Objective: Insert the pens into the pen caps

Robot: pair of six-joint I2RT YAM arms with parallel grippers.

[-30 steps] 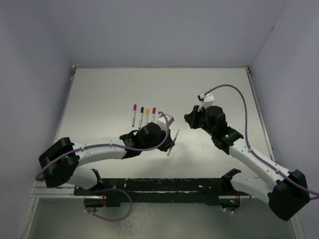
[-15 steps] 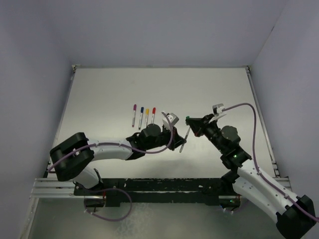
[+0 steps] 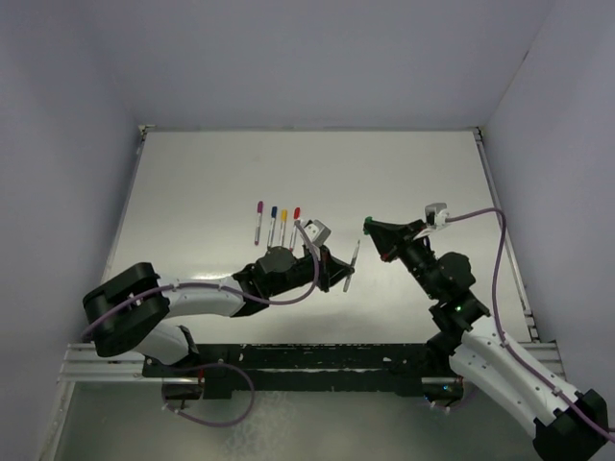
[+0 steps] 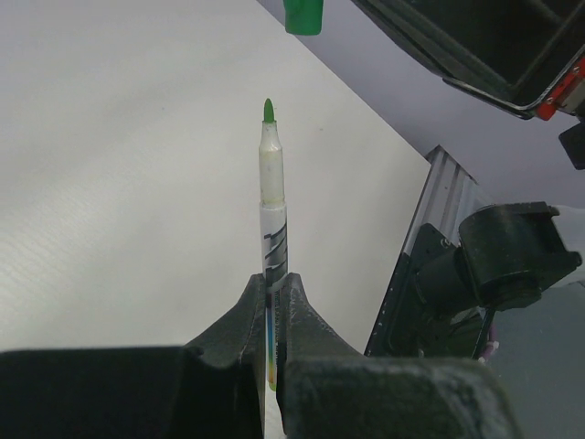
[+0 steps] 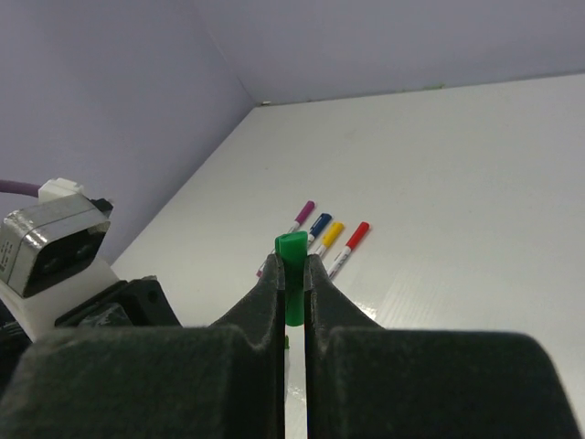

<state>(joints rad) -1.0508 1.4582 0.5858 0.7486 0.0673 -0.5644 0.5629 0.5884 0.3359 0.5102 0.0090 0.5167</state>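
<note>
Left gripper [image 4: 272,283]: closed on a white pen [image 4: 271,183]. The barrel is clamped near its middle, and the green tip is left free and pointing away from the fingers. The pen is held in the air above the counter [image 3: 404,173], not resting on it.

Right gripper [image 5: 292,274]: closed on a green cap [image 5: 291,251]. The cap is pinched between the fingers, with its upper end showing above them. It is also held clear of the counter.

Governing relation: in the left wrist view, the cap [image 4: 303,16] lies beyond the pen tip and slightly to the right of the pen's long axis. A clear gap is seen between tip and cap, with no contact. In the overhead view, the pen [image 3: 352,264] is slanted towards the cap [image 3: 367,227], and the two grippers are seen to face each other near the middle of the counter. Whether the open mouth of the cap is turned squarely to the tip cannot be told.

Four other pens [image 3: 277,222] are laid side by side on the counter, well behind the left gripper, with purple, blue, yellow and red ends. They are judged to be capped already.

Assessment: the last pairing is in hand. A small sideways correction is judged necessary before the tip is driven along the pen's axis into the cap. A misaligned push could make the tip glance off the rim.
</note>
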